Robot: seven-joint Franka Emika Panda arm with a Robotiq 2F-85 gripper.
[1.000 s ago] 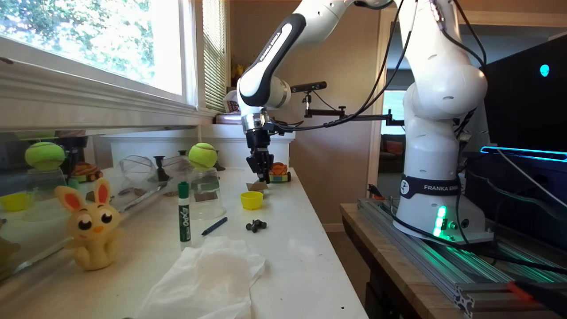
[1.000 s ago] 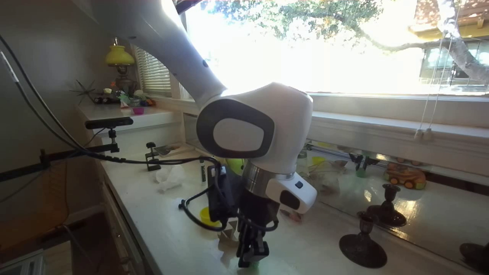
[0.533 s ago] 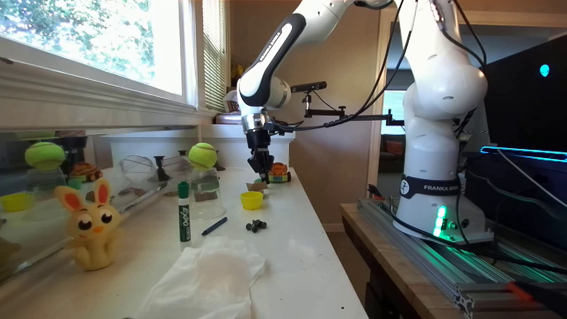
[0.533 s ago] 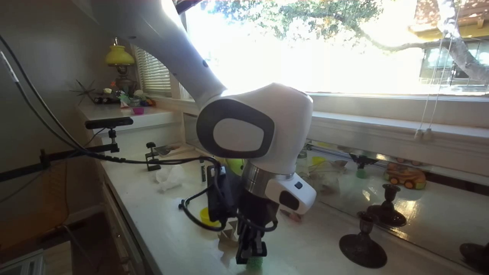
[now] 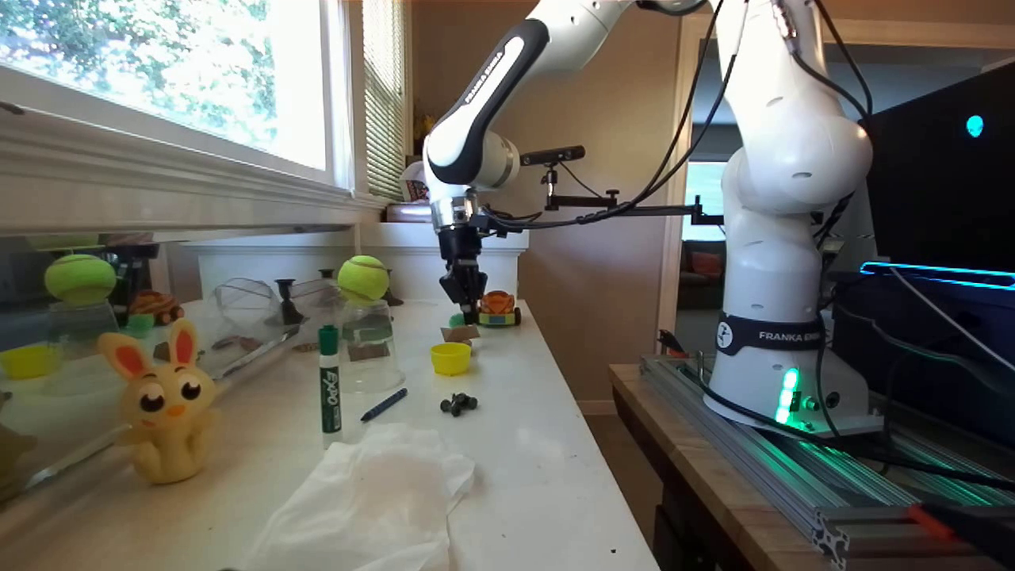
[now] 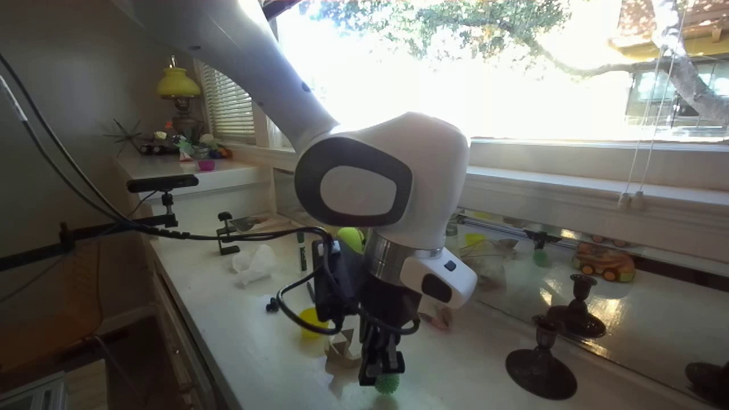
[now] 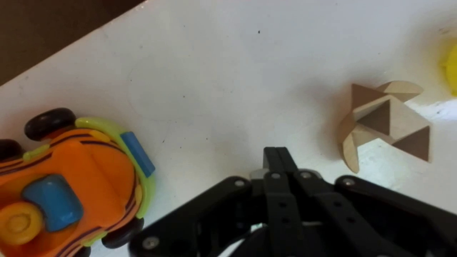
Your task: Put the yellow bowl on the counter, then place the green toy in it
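The yellow bowl [image 5: 450, 359] stands upright on the white counter [image 5: 523, 468]. It also shows partly behind cables in an exterior view [image 6: 311, 326] and at the right edge of the wrist view [image 7: 452, 69]. The green toy, a spiky ball [image 6: 388, 384], is beside my fingertips at the counter; it is partly hidden in an exterior view [image 5: 457, 320]. In the wrist view it is hidden behind the gripper except perhaps a tiny green speck. My gripper [image 7: 275, 150] is shut with its fingertips together and nothing between them, low over the counter.
An orange toy car [image 7: 96, 178] and an angular brown wooden piece [image 7: 389, 125] flank the gripper. A tennis ball [image 5: 363, 279] sits on a clear cup. A marker [image 5: 329, 381], a rabbit figure [image 5: 169, 408] and candlesticks [image 6: 541, 364] stand on the counter.
My gripper has risen slightly and shifted, closing fully. More of the green ball shows beside the fingertips, and it appears slightly nearer the window side. The yellow bowl has not moved.
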